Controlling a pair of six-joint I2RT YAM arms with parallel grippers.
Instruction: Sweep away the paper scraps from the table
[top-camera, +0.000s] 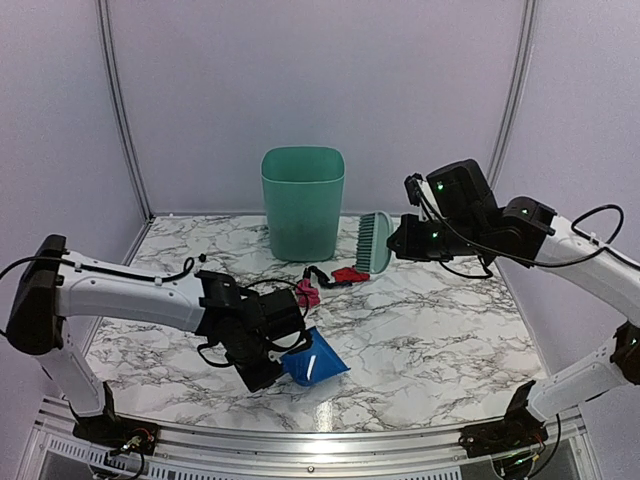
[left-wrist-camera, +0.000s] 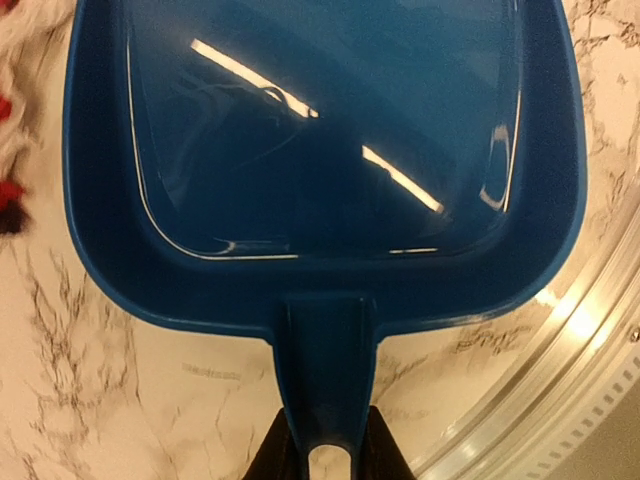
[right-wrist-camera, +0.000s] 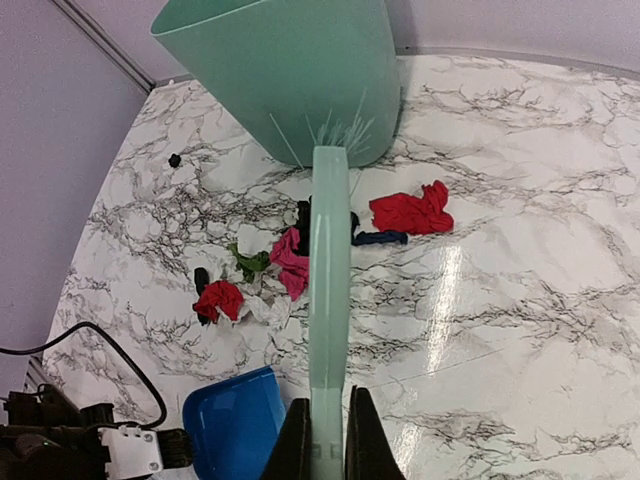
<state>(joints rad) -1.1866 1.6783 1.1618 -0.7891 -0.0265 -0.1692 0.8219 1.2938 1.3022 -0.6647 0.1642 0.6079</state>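
**Q:** Left gripper (left-wrist-camera: 330, 452): how do the fingers stand?

**A:** Nearly closed. They are clamped on either side of the handle of the blue dustpan (left-wrist-camera: 320, 150). The pan's mouth faces away from the wrist, and the pan sits tilted over the near part of the table (top-camera: 440, 330).

**Q:** Right gripper (right-wrist-camera: 328, 440)?

**A:** Fully closed on the handle of the green hand brush (right-wrist-camera: 330, 290). The bristled head points toward the green bin (right-wrist-camera: 290, 70) at the back of the table. Whether the bristles touch the tabletop cannot be told.

**Q:** Position of the paper scraps (right-wrist-camera: 292, 262)?

**A:** They lie on the marble in a loose cluster just in front of the bin, between bin and dustpan. In the right-wrist view, a red scrap (right-wrist-camera: 410, 212) lies right of the brush. Magenta, green and another red one lie to its left. A small black scrap (right-wrist-camera: 174, 159) lies apart, left of the bin.
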